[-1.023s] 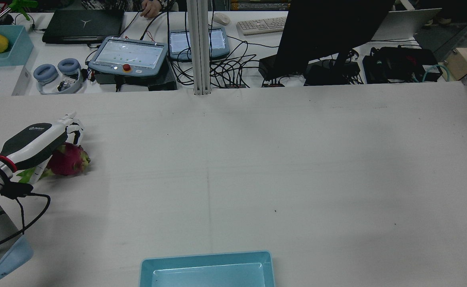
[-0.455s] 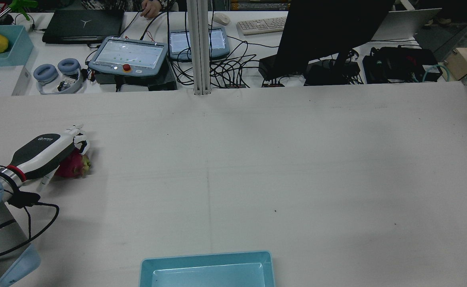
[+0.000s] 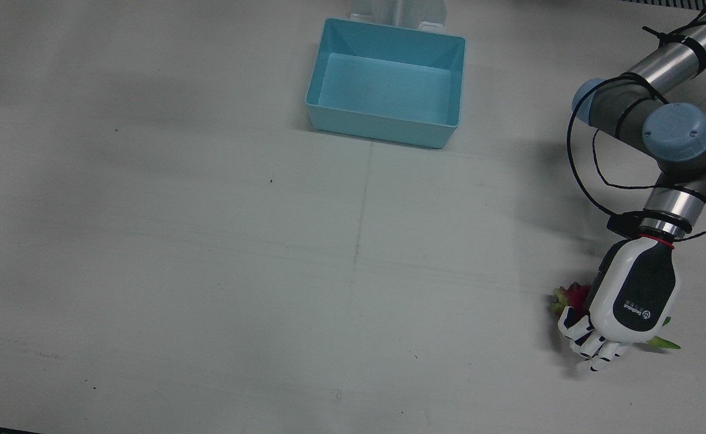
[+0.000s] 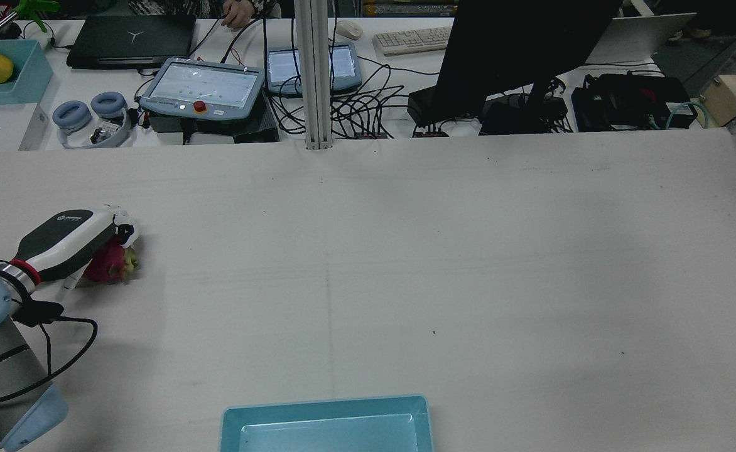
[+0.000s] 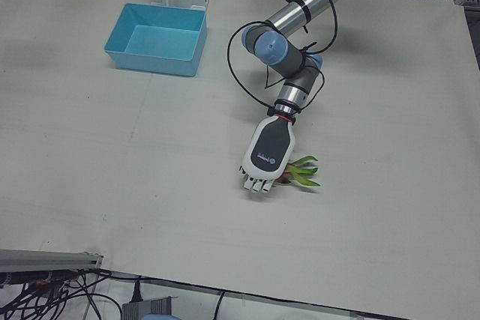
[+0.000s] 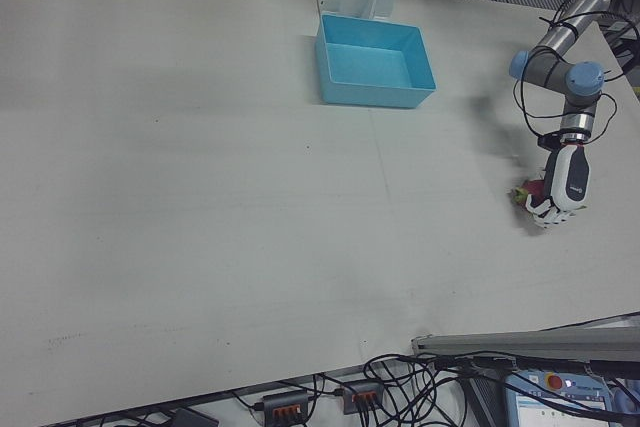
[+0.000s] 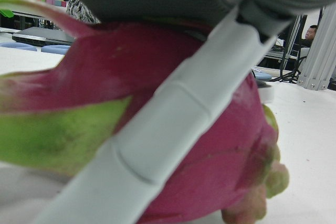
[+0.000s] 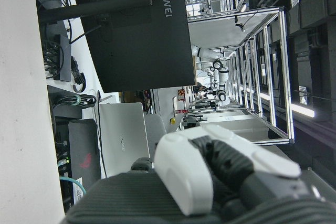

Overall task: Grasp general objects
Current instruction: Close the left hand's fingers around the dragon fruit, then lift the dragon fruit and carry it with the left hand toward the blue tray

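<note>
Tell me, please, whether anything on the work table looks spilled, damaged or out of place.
Nothing stands out. The left hand covers the dragon fruit on the white table, its fingers curled across the fruit. The blue bin sits upright and empty. No spill or damage shows.

front view looks almost straight down on the surface [image 3: 208, 241], arm at 3 o'clock. rear view sits high behind, facing forward, same arm at 9 o'clock. left-front and right-front views look obliquely from the operators' side, both catching the blue bin [image 5: 120, 39]. left hand view is extremely close, upright. right hand view lies sideways, facing the monitor [image 8: 142, 40].
</note>
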